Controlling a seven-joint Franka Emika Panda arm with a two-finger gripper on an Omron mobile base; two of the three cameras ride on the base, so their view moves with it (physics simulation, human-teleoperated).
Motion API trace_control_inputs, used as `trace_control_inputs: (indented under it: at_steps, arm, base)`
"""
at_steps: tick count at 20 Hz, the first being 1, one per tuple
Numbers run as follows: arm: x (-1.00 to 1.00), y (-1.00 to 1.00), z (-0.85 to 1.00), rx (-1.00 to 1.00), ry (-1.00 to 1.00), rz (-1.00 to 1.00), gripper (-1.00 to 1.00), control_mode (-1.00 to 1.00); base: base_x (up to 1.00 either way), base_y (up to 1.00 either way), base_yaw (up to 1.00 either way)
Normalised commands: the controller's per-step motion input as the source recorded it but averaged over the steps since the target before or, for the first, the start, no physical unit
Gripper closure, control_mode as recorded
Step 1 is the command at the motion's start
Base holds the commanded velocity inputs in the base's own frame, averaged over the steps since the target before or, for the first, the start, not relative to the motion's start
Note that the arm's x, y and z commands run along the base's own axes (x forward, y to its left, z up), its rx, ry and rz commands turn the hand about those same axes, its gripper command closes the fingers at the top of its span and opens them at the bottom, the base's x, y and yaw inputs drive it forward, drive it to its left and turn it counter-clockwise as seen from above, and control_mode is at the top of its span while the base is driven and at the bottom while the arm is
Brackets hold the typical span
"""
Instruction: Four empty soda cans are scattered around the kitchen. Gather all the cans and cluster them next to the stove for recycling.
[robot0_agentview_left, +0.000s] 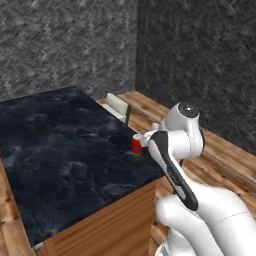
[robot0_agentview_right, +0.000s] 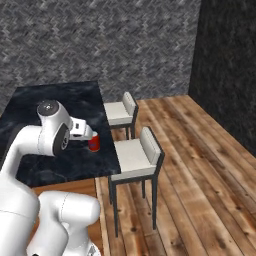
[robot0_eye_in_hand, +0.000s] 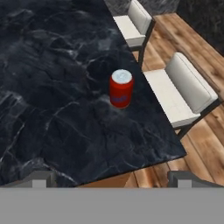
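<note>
My tool (robot0_eye_in_hand: 111, 179) is open: its two dark finger tips (robot0_eye_in_hand: 39, 178) stand wide apart at the bottom of the hand view, and nothing is between them. It hangs above the near part of the black marbled stone desk (robot0_agentview_left: 55, 150), apart from the can.

The small red soda can with a silver top (robot0_eye_in_hand: 121, 89) stands upright on the desk, close to the right edge. In the left base view the can (robot0_agentview_left: 136, 144) is just beside the front of my white arm, and in the right base view it (robot0_agentview_right: 94, 143) is just to the right of my wrist. I cannot read the blue mark on its side.

Beyond the right edge of the desk there are two stools with pale cushioned seats and dark frames, the nearer one (robot0_agentview_right: 134, 159) and the farther one (robot0_agentview_right: 121, 113). They stand on the wood plank floor (robot0_agentview_right: 200, 165). Behind is the grey herringbone tiled wall (robot0_agentview_right: 100, 40).
</note>
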Motion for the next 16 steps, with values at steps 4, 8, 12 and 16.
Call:
trace_control_inputs:
  at_steps: [4,8,12,16]
  arm:
    - [0.24,0.05,-0.11,0.0,0.02,0.0,-1.0,-1.0]
    - [0.26,0.08,-0.09,0.0,0.02,0.0,-1.0,-1.0]
    - [0.22,0.07,-0.06,0.0,0.04,0.0,-1.0,-1.0]
    - [0.16,0.02,-0.02,0.0,0.04,0.0,-1.0,-1.0]
  base:
    - [0.0,0.0,0.0]
    - [0.0,0.0,0.0]
    - [0.0,0.0,0.0]
    - [0.0,0.0,0.0]
